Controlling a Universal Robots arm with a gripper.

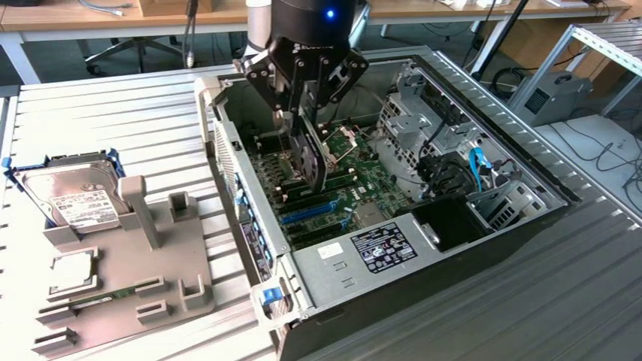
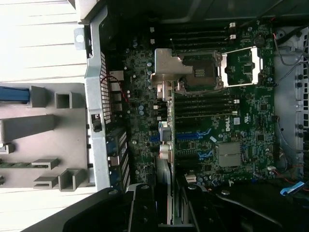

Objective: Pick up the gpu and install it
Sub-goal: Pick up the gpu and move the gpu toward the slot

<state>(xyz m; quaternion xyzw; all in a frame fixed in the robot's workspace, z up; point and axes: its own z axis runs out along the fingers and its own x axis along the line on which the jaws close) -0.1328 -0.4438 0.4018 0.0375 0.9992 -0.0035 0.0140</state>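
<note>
gpu (image 1: 313, 167): hanging directly beneath the end effector (image 1: 306, 135), standing on edge, thin side showing in both views
long axis: can't tell for sure; the card's flat faces are facing the two fingers (image 2: 144, 208)
slots: blue slots (image 1: 304, 214) on the motherboard (image 1: 366, 177) are lying just below the card's lower edge; can't tell if it is touching them
end effector: mostly closed, pinching the gpu and touching nothing else
arm: reaching down into the open computer case (image 1: 341, 289)
worktop: hard drive (image 1: 75, 197) sitting in the grey holder (image 1: 131, 263), well off to the side of the end effector
</note>
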